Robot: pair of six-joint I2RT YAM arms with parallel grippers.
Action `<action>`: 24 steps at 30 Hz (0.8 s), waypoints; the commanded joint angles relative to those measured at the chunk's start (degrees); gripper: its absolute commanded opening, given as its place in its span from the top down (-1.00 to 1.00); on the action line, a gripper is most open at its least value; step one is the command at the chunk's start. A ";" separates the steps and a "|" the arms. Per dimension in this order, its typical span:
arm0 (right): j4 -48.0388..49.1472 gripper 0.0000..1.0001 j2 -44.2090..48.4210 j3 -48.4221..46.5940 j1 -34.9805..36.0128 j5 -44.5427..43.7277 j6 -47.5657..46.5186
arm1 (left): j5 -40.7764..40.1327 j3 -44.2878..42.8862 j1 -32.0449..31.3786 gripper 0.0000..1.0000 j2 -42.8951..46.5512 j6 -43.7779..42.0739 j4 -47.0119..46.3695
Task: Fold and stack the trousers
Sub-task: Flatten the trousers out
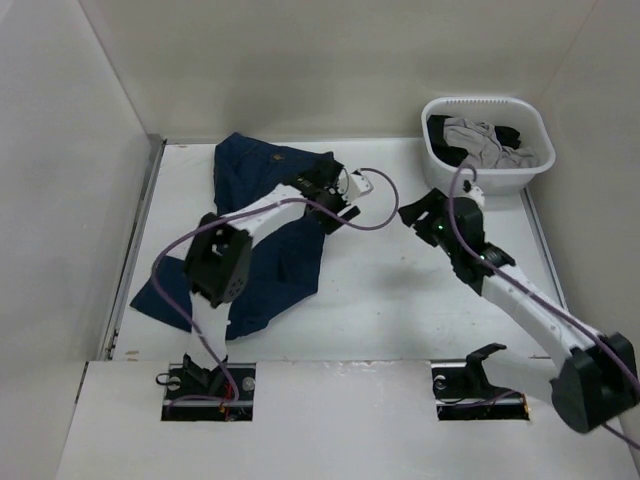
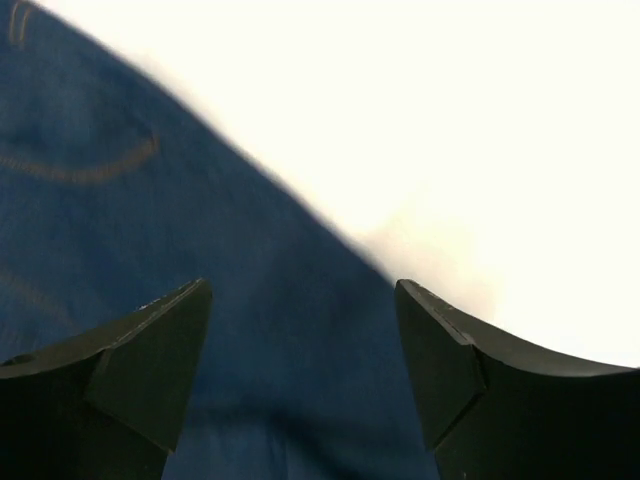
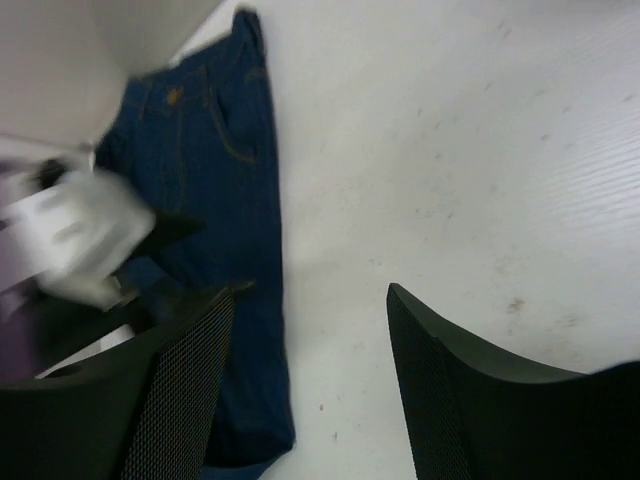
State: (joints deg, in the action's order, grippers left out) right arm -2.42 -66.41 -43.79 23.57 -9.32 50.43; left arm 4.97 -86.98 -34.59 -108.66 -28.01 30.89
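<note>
The dark navy jeans (image 1: 282,268) lie spread on the left half of the white table, waist at the far end, legs running to the near left. My left gripper (image 1: 337,203) is open and hovers over the jeans' right edge near the waist; in the left wrist view (image 2: 300,330) blue denim (image 2: 150,250) with tan stitching fills the space between its fingers. My right gripper (image 1: 412,215) is open and empty above bare table, right of the jeans. In the right wrist view (image 3: 310,340) the jeans (image 3: 235,190) lie to the left, with the left arm's white wrist (image 3: 80,235) over them.
A white laundry basket (image 1: 520,178) stands at the far right and holds grey and black garments (image 1: 480,140). White walls close in the table on the left, back and right. Bare table (image 1: 400,300) lies between the jeans and the right arm.
</note>
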 commanded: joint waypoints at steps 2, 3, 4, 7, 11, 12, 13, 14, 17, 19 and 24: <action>-0.40 -0.35 14.10 4.50 -4.63 -5.44 -0.07 | -9.89 -16.44 1.50 -0.50 -12.95 7.61 -11.28; -1.18 -0.35 16.29 5.29 -5.59 -5.27 -0.33 | -10.85 -18.73 1.67 -0.51 -15.33 7.62 -11.47; -1.88 -0.35 17.62 5.64 -6.12 -5.27 -0.60 | -12.25 -21.36 1.85 -0.51 -17.87 7.71 -11.30; -7.58 -0.35 23.67 5.65 -9.37 -5.44 -2.17 | -16.30 -24.81 3.51 -0.50 -23.33 8.93 -10.16; -9.80 -0.35 25.81 4.86 -10.61 -5.27 -4.03 | -16.05 -22.45 4.66 -0.49 -23.53 10.17 -9.98; -9.80 -0.35 25.72 4.68 -10.70 -5.27 -4.20 | -14.57 -21.92 4.75 -0.49 -23.70 10.17 -9.28; -9.80 -0.35 25.46 4.51 -10.79 -5.35 -4.29 | -12.29 -21.66 4.75 -0.46 -23.96 9.82 -8.14; -9.54 -0.35 25.11 4.33 -10.87 -5.36 -4.47 | -9.31 -21.83 4.58 -0.39 -24.49 9.64 -6.04; -8.84 -0.31 23.35 3.10 -10.96 -5.18 -4.64 | -2.88 -21.65 4.40 0.17 -25.46 10.08 -2.34; -8.57 -0.30 22.56 2.48 -11.05 -4.92 -4.99 | 1.16 -19.90 4.40 0.59 -25.20 9.99 -1.72; -9.71 -0.25 23.61 2.83 -11.75 -4.57 -4.47 | 11.09 -6.58 1.16 1.00 -14.78 4.39 -2.24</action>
State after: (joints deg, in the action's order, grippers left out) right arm -11.94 -44.18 -38.63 12.53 -13.76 46.50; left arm 4.86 -102.10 -30.06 -130.50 -20.38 23.94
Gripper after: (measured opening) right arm 0.631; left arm 0.030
